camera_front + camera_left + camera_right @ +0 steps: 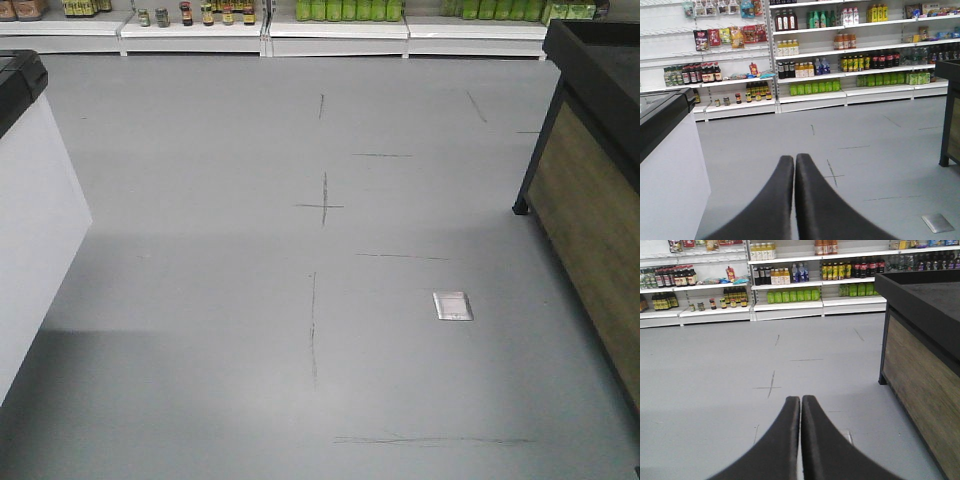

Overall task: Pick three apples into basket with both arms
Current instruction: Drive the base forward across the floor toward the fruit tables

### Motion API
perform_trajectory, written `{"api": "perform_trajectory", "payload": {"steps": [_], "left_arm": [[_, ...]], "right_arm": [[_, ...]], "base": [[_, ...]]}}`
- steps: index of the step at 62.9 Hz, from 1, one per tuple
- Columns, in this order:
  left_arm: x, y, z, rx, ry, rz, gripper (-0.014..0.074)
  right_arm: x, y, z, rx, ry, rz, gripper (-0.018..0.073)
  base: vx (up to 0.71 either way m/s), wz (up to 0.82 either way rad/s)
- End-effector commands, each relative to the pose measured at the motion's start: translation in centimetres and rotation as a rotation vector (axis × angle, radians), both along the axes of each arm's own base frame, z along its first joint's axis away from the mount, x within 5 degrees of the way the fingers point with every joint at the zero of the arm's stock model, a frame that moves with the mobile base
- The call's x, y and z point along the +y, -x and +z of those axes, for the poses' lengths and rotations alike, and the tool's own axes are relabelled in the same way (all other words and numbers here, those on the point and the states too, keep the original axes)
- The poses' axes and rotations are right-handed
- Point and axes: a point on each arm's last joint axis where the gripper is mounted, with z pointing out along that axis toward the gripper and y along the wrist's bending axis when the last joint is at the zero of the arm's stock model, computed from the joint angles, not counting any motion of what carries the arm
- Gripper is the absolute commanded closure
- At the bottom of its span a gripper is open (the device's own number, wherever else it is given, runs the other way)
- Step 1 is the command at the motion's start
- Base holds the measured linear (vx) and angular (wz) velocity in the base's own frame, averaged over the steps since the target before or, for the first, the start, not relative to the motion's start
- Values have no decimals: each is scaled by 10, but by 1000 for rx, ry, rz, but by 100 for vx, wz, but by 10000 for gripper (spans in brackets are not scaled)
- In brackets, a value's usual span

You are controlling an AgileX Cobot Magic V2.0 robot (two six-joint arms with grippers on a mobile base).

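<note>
Fingers [772, 200] of left gripper [794, 157] pressing together, holding nothing, pointing over grey floor [765, 140] toward far shelves [810, 95]; right gripper [800, 399] sitting equally pinched, empty, wood-sided counter [925, 365] standing at right

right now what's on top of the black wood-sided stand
The stand shows only a dark sunken top, nothing visible on it; its right part is out of frame.

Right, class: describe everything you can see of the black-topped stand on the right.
The stand sits upright at the right edge of all three views, cut off by the frame. It has a black tray-like top with a raised rim, a black frame and a side panel that looks like brown wood grain. One black corner leg rests on the grey floor.
</note>
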Motion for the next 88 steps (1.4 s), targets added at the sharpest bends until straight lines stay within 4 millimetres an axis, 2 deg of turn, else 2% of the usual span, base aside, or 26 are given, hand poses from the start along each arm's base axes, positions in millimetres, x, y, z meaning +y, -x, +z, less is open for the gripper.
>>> {"api": "perform_trajectory", "payload": {"steps": [1,88], "left_arm": [[-1,1,6,-76,23,-12,603],[-1,1,6,-76,23,-12,603]], "right_arm": [[1,0,3,-69,12,11,568],[1,0,3,-69,12,11,568]], "base": [[7,10],[17,-3]]}}
